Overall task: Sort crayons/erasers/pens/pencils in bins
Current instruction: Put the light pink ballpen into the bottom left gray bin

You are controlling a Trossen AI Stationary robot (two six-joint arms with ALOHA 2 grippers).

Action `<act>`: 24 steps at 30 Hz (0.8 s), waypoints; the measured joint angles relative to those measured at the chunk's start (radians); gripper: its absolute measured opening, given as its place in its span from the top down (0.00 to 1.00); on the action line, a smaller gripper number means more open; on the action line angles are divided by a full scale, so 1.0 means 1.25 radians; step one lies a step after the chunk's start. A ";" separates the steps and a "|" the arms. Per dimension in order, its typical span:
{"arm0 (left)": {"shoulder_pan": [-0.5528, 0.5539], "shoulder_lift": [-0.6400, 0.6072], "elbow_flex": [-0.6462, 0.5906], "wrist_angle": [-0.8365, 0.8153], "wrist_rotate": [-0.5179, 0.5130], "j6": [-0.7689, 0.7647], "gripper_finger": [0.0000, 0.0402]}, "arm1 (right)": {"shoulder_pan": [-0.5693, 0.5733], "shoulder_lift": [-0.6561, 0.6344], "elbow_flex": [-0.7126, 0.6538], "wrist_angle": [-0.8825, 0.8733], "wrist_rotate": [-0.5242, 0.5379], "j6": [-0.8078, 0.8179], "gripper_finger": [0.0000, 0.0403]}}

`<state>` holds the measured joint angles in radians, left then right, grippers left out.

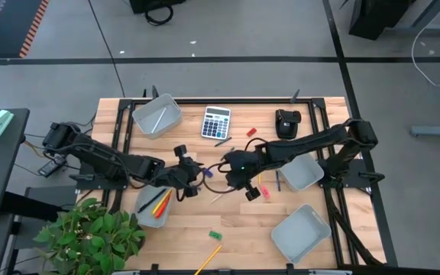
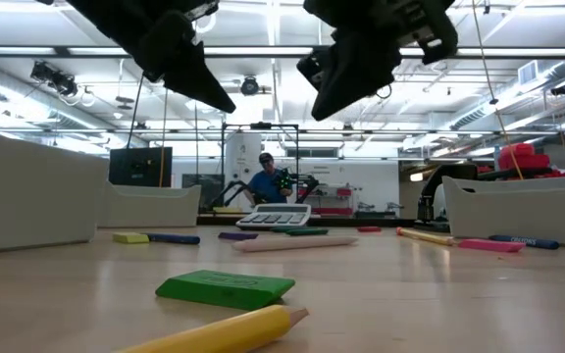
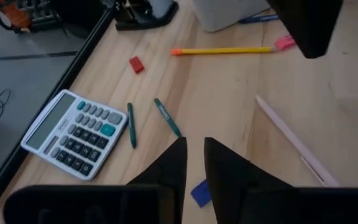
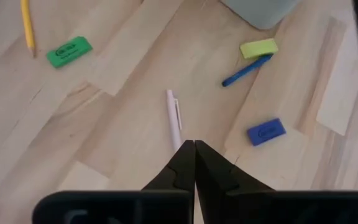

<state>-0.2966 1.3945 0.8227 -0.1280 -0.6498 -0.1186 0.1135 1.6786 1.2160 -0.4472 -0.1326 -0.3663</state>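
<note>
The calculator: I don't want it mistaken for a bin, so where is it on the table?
In the high view the calculator lies near the table's far edge, about midway across, between the far-left bin and the black device.

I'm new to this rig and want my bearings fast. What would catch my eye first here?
Two dark arms meet over the middle of the wooden table, the left claw and the right claw both raised above scattered stationery. A grey-white calculator lies at the far edge, and a bin by the left arm holds bright sticks. In the low view, a green eraser lies nearest the camera.
</note>
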 joint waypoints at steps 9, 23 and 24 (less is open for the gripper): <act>0.000 0.007 0.000 0.007 0.032 -0.060 0.83 | -0.013 0.025 -0.025 -0.021 -0.004 -0.020 0.95; 0.091 0.188 0.001 0.186 0.357 -0.230 0.69 | -0.025 0.017 -0.208 0.109 -0.006 0.160 0.94; 0.096 0.199 0.001 0.214 0.366 -0.227 0.69 | -0.022 0.017 -0.220 0.124 -0.006 0.164 0.94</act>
<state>-0.1763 1.6438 0.8240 0.1399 -0.1923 -0.4028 0.0856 1.6997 0.9406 -0.2922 -0.1406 -0.1608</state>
